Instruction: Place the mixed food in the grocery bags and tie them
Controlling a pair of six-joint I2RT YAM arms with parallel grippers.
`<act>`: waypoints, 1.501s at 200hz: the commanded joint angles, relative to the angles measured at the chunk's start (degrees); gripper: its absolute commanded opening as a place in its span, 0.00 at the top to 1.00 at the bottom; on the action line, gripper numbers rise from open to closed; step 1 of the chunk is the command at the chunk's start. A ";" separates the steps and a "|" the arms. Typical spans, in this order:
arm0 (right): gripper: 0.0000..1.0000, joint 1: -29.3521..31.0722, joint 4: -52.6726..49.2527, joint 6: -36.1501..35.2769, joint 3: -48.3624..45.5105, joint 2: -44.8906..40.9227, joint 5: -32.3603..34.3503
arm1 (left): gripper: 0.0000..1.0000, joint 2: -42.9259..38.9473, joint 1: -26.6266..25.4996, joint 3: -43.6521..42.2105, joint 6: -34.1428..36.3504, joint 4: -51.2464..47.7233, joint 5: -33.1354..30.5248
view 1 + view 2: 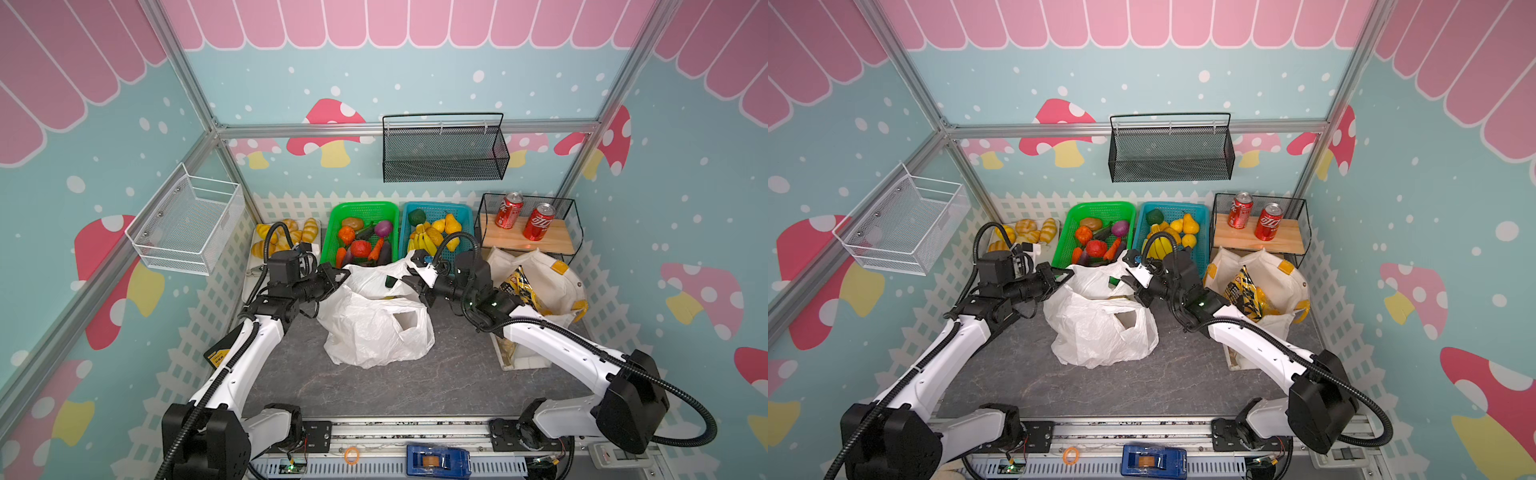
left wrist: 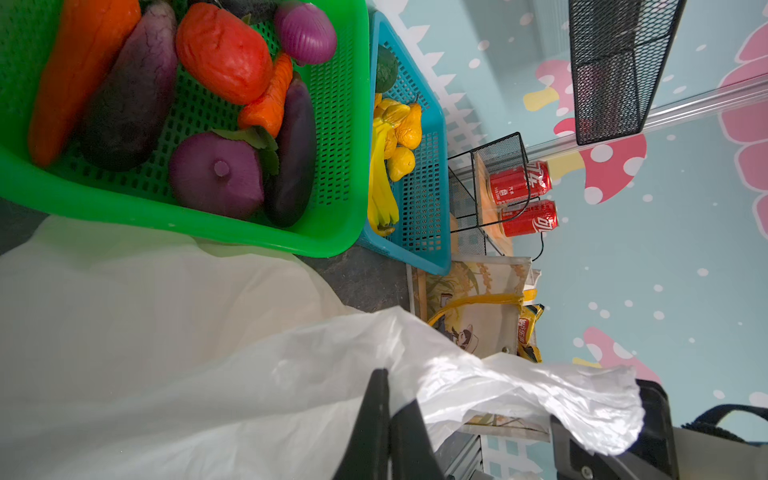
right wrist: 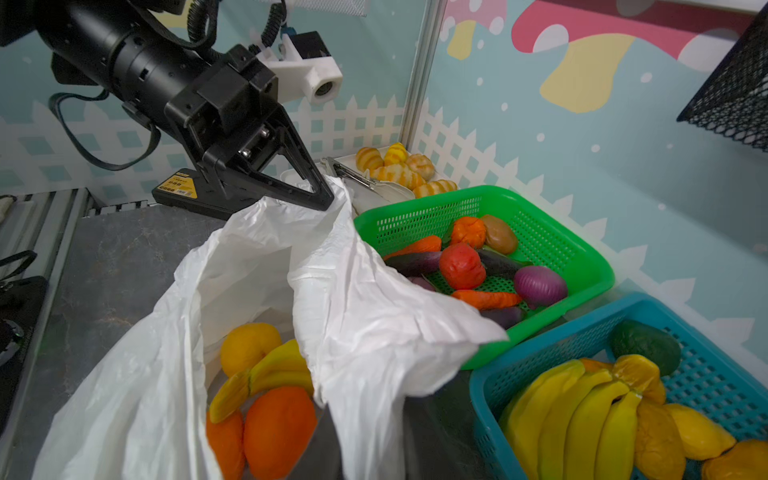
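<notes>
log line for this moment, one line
left end effector: shut on white plastic bag rim; right end effector: at opposite rim, grip unclear; contents: toy oranges, bananas; tie: not done

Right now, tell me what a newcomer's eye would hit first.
The white bag in the middle, its rim pinched by the left gripper with the right gripper at its other side, oranges inside. Behind it, the green basket and the blue basket, both full, and two red cans at the back right.
</notes>
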 commanded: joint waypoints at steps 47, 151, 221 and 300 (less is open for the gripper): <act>0.99 -10.57 6.35 26.55 3.00 3.53 -30.00 | 0.40 -8.44 -5.50 7.27 15.74 -11.79 -20.83; 1.00 -11.97 6.47 30.49 5.39 9.58 -32.03 | 0.27 -12.07 -55.12 10.21 60.22 -20.33 -47.80; 1.00 -12.14 6.27 29.05 4.70 9.54 -32.71 | 0.28 4.13 -63.14 14.65 72.50 -17.00 -67.06; 1.00 -12.59 5.94 28.45 2.59 7.91 -30.87 | 0.82 7.46 -63.67 13.39 75.11 -8.56 -73.27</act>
